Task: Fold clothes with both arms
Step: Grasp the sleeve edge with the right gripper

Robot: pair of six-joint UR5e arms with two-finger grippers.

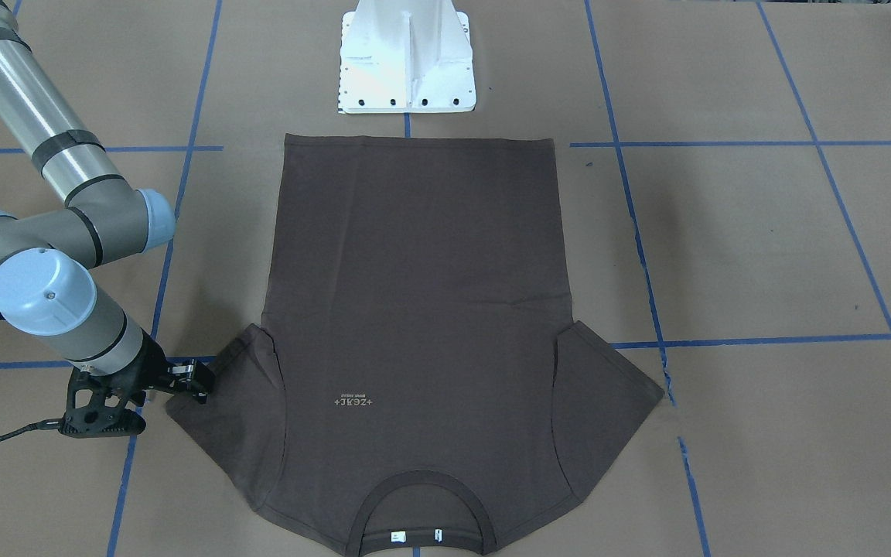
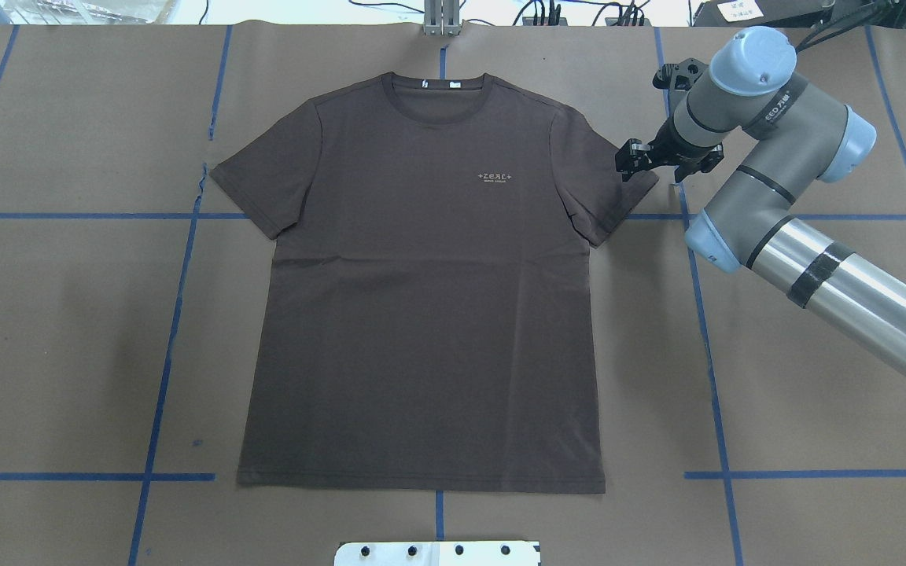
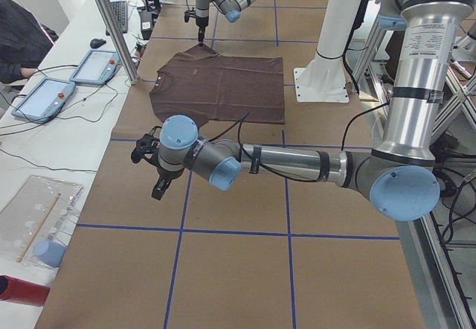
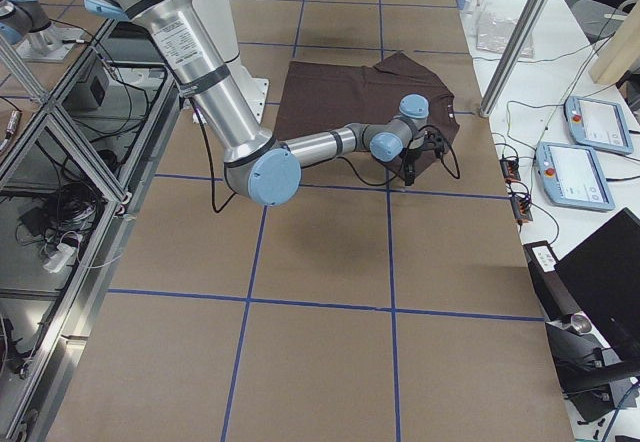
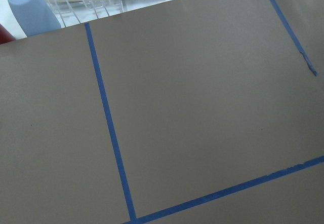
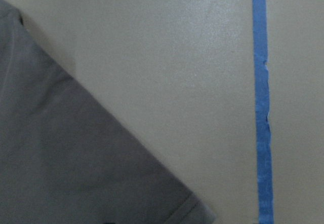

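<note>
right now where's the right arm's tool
In the overhead view the right tool is at the view's upper right, at the outer tip of one sleeve of the T-shirt.

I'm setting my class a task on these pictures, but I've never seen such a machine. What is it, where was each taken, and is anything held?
It is a robot with two grey arms on a white base. Two cameras look down on the table, two look from its ends, one rides each wrist. A brown T-shirt lies flat, unfolded. The right arm has its jaws at one sleeve tip; whether they grip is unclear. The left arm hovers over bare paper.
</note>
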